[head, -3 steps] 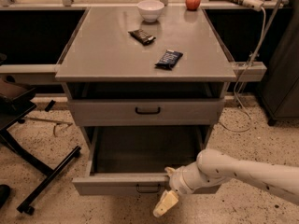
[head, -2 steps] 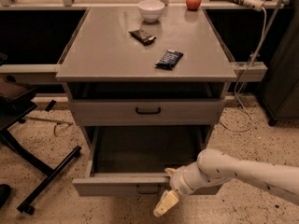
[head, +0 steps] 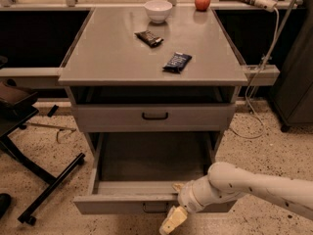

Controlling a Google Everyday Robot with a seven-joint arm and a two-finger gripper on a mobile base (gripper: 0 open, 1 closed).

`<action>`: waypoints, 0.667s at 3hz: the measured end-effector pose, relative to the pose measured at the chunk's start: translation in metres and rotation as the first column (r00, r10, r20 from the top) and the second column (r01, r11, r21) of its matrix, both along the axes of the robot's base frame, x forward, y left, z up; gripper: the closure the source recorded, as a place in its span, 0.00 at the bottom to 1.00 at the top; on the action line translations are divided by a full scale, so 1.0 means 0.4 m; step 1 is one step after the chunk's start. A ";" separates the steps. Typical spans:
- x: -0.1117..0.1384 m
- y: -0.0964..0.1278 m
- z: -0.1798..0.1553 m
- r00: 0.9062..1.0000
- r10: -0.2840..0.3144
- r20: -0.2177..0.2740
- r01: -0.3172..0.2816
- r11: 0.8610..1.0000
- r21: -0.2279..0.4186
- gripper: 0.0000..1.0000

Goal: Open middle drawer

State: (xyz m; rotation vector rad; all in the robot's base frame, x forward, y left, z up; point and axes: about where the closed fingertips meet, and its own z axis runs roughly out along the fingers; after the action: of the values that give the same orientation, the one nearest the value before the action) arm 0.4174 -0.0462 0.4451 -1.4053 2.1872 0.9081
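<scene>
The middle drawer [head: 122, 204] is a grey flat-fronted drawer with a small black loop handle [head: 155, 208]. It stands pulled far out, low in the camera view, and shows a deep plain grey interior [head: 151, 158]. My gripper [head: 174, 216] is at the drawer's front edge, just right of the handle, on the end of my white arm [head: 254, 187], which comes in from the lower right. The arm's wrist covers the right part of the drawer front.
Above it an equally wide grey drawer [head: 155, 116] with a black handle sits nearly closed. The cabinet top [head: 112, 58] carries a white bowl [head: 158, 10], a red apple [head: 202, 1] and two dark snack packets [head: 148, 37] [head: 177, 61]. A black chair base [head: 49, 185] stands at the left.
</scene>
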 end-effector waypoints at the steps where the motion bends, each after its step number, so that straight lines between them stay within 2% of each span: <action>1: -0.005 0.007 -0.001 1.000 0.025 -0.017 -0.025 1.000 -0.009 0.00; 2: -0.047 0.026 -0.012 0.996 0.041 -0.075 -0.042 0.999 -0.004 0.00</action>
State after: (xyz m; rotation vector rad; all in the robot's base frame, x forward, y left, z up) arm 0.3985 -0.0359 0.4404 -1.4464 2.2243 0.9845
